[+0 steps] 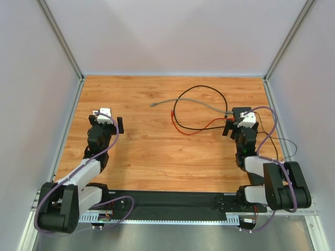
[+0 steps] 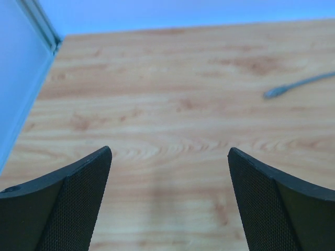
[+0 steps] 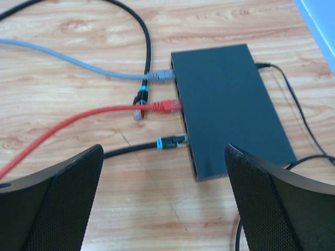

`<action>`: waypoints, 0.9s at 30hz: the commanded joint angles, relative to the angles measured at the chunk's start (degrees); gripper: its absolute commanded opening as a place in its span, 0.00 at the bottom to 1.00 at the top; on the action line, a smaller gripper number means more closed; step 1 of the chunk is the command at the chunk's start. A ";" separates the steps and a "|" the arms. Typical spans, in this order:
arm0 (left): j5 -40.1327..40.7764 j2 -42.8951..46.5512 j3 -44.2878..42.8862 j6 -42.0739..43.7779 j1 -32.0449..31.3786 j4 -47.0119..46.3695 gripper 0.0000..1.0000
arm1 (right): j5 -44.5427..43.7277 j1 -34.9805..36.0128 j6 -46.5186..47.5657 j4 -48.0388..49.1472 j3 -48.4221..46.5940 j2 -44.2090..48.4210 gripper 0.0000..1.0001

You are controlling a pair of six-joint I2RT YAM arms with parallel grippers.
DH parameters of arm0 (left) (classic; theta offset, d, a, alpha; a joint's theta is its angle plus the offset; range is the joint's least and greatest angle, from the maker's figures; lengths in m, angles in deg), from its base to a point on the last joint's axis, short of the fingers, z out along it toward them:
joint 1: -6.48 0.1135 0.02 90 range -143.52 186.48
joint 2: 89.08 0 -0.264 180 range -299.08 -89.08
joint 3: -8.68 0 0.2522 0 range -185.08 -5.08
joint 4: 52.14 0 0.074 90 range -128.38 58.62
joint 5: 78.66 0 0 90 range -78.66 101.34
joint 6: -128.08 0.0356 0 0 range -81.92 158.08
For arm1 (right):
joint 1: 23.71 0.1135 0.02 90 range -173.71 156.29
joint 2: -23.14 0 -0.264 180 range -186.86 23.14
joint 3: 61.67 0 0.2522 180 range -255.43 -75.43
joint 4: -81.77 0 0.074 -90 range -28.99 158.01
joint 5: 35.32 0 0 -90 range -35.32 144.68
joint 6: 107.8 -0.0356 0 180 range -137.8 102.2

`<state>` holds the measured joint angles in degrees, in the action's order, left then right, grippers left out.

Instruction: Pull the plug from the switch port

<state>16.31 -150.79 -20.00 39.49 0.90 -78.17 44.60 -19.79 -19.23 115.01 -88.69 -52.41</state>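
The switch (image 3: 230, 104) is a flat matte-black box lying on the wooden table; in the top view it (image 1: 240, 111) sits at the far right, partly under my right wrist. Three plugs sit in ports on its left side: a grey plug (image 3: 159, 76), a red plug (image 3: 166, 106) and a black plug with a blue band (image 3: 172, 141). My right gripper (image 3: 165, 148) is open and empty, just short of the switch's near corner and the black plug. My left gripper (image 2: 170, 150) is open and empty over bare wood at the left (image 1: 107, 123).
The grey cable (image 1: 183, 100), red cable (image 1: 196, 129) and black cable (image 1: 201, 89) loop over the table's middle right. A loose black cable end (image 3: 139, 102) lies beside the red plug. The grey cable's free end (image 2: 275, 92) lies ahead of my left gripper. Thin black cords (image 3: 293, 99) trail off the switch's right.
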 commanded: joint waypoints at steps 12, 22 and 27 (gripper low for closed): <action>-11.10 3.01 -16.10 -31.79 -9.44 5.78 1.00 | -10.12 -0.14 -9.81 -34.57 -14.83 15.61 1.00; -30.78 -4.11 -32.70 -37.45 -13.84 21.51 1.00 | 0.58 -1.20 -19.39 -56.13 -25.41 10.78 1.00; -27.06 0.27 -29.37 -33.35 -19.54 18.85 1.00 | 9.18 -7.78 -21.94 -59.82 -29.28 4.99 1.00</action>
<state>-10.25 -153.81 -49.63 3.67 -15.17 -60.53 47.31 -23.66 -37.81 60.20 -114.04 -44.21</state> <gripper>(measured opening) 0.998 0.998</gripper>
